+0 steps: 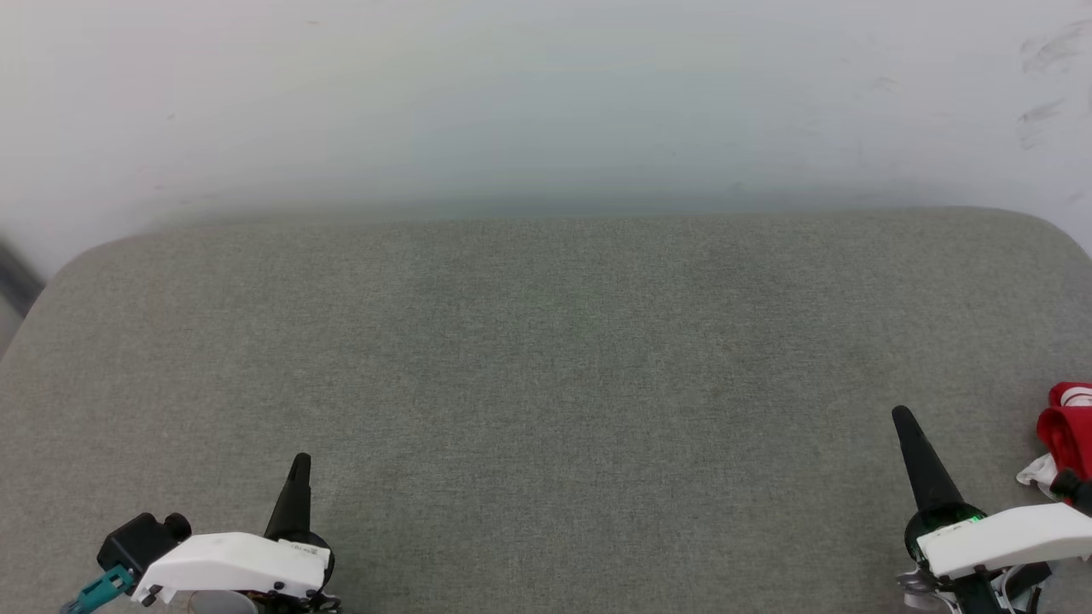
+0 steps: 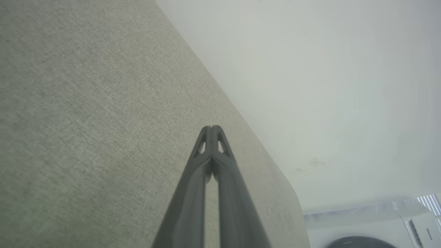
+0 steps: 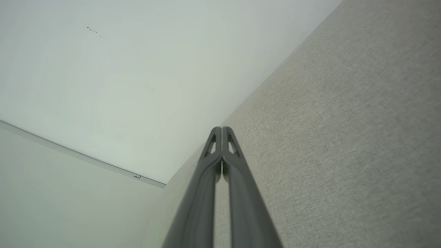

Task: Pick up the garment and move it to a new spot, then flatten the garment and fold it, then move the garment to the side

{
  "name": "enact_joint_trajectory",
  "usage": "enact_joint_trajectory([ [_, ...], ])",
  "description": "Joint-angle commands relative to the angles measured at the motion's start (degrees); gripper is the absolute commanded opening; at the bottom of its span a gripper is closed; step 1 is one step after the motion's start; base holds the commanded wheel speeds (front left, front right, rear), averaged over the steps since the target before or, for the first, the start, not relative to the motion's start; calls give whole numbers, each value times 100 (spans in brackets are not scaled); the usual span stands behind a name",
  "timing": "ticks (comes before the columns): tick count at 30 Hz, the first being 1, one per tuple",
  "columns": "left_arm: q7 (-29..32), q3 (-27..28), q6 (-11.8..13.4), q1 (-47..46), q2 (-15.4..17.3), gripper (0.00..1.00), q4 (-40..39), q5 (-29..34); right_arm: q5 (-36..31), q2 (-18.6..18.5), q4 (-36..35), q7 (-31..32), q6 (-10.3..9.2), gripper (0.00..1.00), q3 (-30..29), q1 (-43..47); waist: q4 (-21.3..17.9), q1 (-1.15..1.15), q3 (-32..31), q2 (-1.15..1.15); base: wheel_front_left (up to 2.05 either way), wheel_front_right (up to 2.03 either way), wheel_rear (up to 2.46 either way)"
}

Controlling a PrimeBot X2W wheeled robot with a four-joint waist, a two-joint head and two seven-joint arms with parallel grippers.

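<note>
- while hovering over the grey cushion (image 1: 546, 358), left gripper (image 1: 299, 465) and right gripper (image 1: 903, 418) are pinched closed, empty.
- the garment (image 1: 1066, 435) lies bunched beside the right gripper.

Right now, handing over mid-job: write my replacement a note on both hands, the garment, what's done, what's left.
Left hand: shut, empty, low left over the grey fabric-covered surface.
Right hand: shut, empty, low right.
Red-and-white garment: bunched at the surface's right edge, right of the right hand, partly out of frame.
Done: nothing evident; it looks unfolded.
Left: pick up, relocate, flatten, fold, set aside.
</note>
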Motion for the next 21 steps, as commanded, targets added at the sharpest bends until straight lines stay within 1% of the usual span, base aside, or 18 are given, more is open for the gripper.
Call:
enact_joint_trajectory([
  [1,61,76,-63,-141,-11,0,-31,-191,232,18,-1,10,0,0,-29,-147,2,0,2,0,0,0,0],
  [21,368,337,-300,-284,-168,0,34,-1163,1381,70,231,87,-1,0,-110,-304,18,-1,19,0,0,0,0],
])
